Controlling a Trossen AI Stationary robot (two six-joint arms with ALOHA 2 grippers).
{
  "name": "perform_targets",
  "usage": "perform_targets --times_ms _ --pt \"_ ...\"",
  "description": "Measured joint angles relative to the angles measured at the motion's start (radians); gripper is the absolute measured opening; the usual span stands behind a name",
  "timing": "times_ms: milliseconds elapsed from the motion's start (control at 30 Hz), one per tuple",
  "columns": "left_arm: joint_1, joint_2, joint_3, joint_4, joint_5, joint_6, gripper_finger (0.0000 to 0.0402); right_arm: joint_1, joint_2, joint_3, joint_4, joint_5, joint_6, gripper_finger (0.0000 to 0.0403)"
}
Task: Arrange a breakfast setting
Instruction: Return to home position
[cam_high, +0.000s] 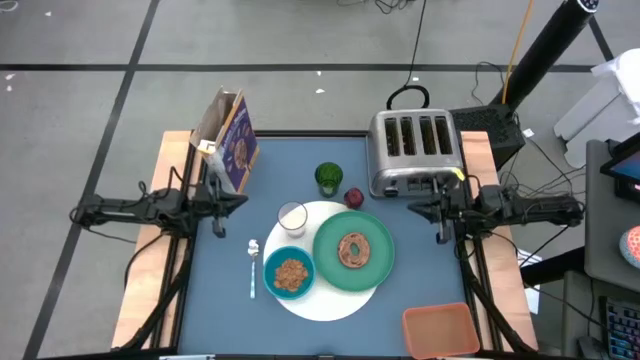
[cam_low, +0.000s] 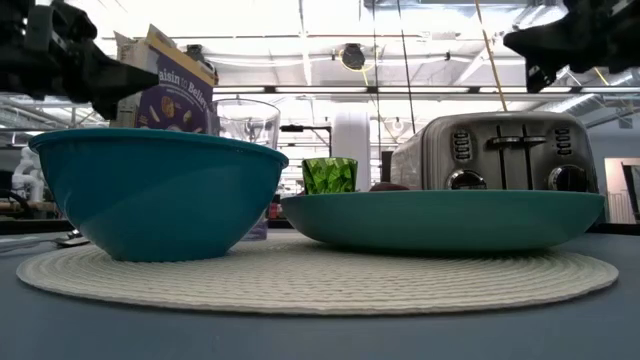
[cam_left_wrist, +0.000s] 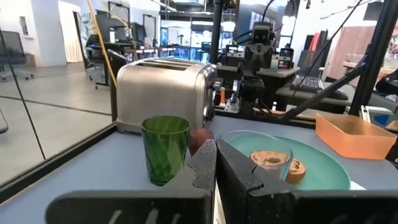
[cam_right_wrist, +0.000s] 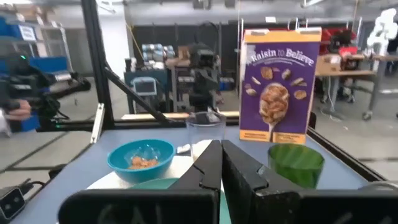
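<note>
High view: the breakfast setting looks fully laid, and little seems left beyond the arms resting clear of it.
Nearest, the orange-pink tray (cam_high: 440, 330) sits apart at the desk (cam_high: 200, 300) edge. On the white mat (cam_high: 335, 305) the teal bowl (cam_high: 289, 273) holds cereal and the green plate (cam_high: 377, 268) carries the bagel (cam_high: 353, 250). The spoon (cam_high: 252, 268) lies just beside the bowl, at the mat's rim. Farther back come the clear glass (cam_high: 292, 217), the dark-red fruit (cam_high: 354, 198) just beyond the plate, and the green cup (cam_high: 328, 178), then the toaster (cam_high: 413, 150) and purple cereal box (cam_high: 232, 140). The left end effector (cam_high: 221, 208) and right end effector (cam_high: 438, 214) hang at either side, both clenched on nothing. The toaster stands close by the right one and the box near the left; neither seems to block them.
</note>
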Motion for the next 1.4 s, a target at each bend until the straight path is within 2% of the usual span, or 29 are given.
perform_targets --times_ms 233,600,933,1167,1400 --pt "0.022 -0.027 -0.041 0.018 0.001 0.041 0.0014 0.0 -0.089 -0.101 0.052 -0.001 0.001 0.0002" --pt "0.072 -0.027 -0.043 0.02 0.006 0.074 0.0014 0.0 -0.086 -0.106 0.034 -0.001 0.001 0.0002" --pt "0.075 -0.025 -0.044 0.005 0.106 0.075 0.0014 0.0 -0.086 -0.109 0.031 -0.001 0.001 0.0002" --pt "0.075 -0.024 -0.044 -0.002 0.135 0.088 0.0014 0.0 -0.084 -0.203 0.112 -0.001 0.013 0.0002" --pt "0.076 -0.024 -0.044 -0.002 0.137 0.094 0.0014 0.0 -0.08 -0.203 0.109 0.003 -0.027 0.0002"
